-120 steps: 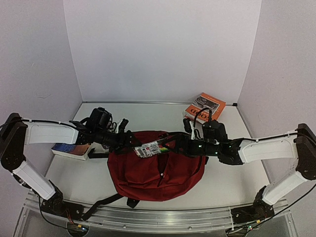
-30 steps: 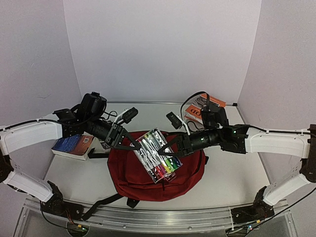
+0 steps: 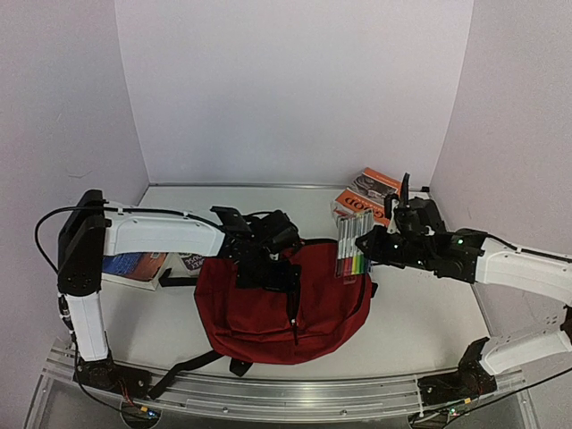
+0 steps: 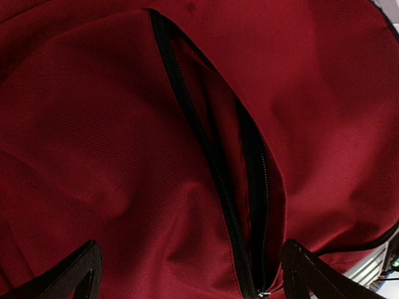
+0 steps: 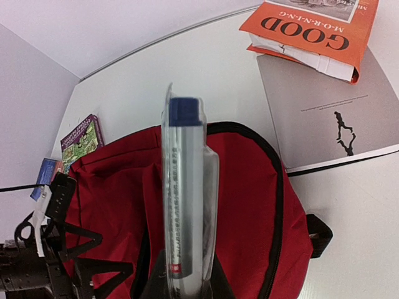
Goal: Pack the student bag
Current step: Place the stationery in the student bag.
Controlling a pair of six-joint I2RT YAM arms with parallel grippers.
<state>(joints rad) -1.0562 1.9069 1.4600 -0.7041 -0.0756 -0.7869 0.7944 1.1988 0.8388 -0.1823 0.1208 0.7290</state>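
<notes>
1. The left gripper [image 4: 190, 277] has its jaws spread wide with nothing between them. 1 dark fingertip [image 4: 78, 271] shows low on each side of its wrist view.
2. It hangs nose-down close over the student bag [image 3: 304, 313]. From here I can't tell whether it touches the fabric.
3. The right gripper [image 3: 371, 250] is clamped on a clear pack of markers [image 3: 351, 246], gripping it by its lower end.
4. In the right wrist view that pack [image 5: 184, 199] stands upright and edge-on, with a blue cap at the top.
5. The dark red bag lies flat in the middle of the table [image 3: 420, 322], between the 2 arms. Its black straps trail toward the near edge.
6. A black zipper [image 4: 212, 162] runs down the bag's face under the left gripper. It is parted into a narrow dark slit.
7. From above, the marker pack sits over the bag's far right edge, just beside the curved black trim.
8. An orange book [image 5: 312, 31] printed with "GOOD" lies in the far right corner, resting on a pale grey one [image 5: 330, 112].
9. A blue book [image 3: 130, 265] lies on the left side, partly under the left arm.
</notes>
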